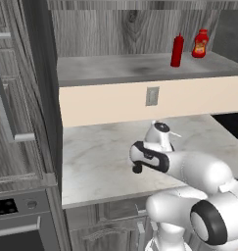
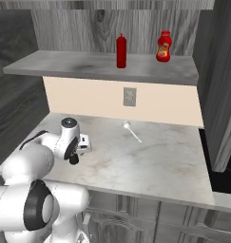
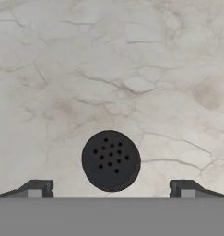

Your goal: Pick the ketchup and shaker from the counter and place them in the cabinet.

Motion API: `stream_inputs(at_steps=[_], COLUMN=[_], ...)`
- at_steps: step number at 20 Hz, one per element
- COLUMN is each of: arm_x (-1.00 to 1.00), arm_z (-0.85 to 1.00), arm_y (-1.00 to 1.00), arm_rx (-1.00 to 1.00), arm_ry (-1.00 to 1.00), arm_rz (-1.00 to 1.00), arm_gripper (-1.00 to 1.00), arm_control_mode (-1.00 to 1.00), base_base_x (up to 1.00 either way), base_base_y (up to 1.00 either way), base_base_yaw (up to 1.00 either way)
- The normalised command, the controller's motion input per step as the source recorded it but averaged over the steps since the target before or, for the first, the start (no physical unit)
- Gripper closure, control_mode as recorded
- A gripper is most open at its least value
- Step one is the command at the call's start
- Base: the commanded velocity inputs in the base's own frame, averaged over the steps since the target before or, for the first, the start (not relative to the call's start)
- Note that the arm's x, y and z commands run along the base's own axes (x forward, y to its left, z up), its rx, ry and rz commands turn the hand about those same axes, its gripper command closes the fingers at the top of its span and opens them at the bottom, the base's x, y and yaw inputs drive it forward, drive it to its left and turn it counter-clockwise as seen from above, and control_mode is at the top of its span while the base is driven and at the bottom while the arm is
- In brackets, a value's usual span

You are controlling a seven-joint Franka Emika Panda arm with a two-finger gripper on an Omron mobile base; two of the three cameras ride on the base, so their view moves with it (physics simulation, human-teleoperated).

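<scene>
The ketchup (image 1: 177, 50) stands on the cabinet (image 1: 120, 68) shelf, apparently upright.

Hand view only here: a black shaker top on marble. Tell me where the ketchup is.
Observer: The ketchup stands upright on the cabinet shelf, above the counter.
Operator: Name anything beside it.
Observer: A squat red bottle with a yellow label stands to its right in both base views, apart from it.
Operator: Report what else lies on the counter.
Observer: What looks like a pale spoon lies near the back wall, below the outlet.
</scene>
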Motion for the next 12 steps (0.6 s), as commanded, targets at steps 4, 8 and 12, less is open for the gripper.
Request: stream_inputs(at_steps=[4, 8, 12], arm_x=[0.1, 0.08, 0.07], arm_z=[-0.2, -0.2, -0.23], arm_y=[0.03, 0.06, 0.12], arm_rx=[0.0, 0.0, 0.0], arm_ry=[-0.05, -0.04, -0.03], arm_rz=[0.0, 0.0, 0.01], arm_gripper=[-1.0, -1.0, -1.0], arm_control_mode=[-1.0, -1.0, -1.0], base_base_x=[0.0, 0.0, 0.0], base_base_y=[0.0, 0.0, 0.0], base_base_yaw=[0.0, 0.0, 0.0])
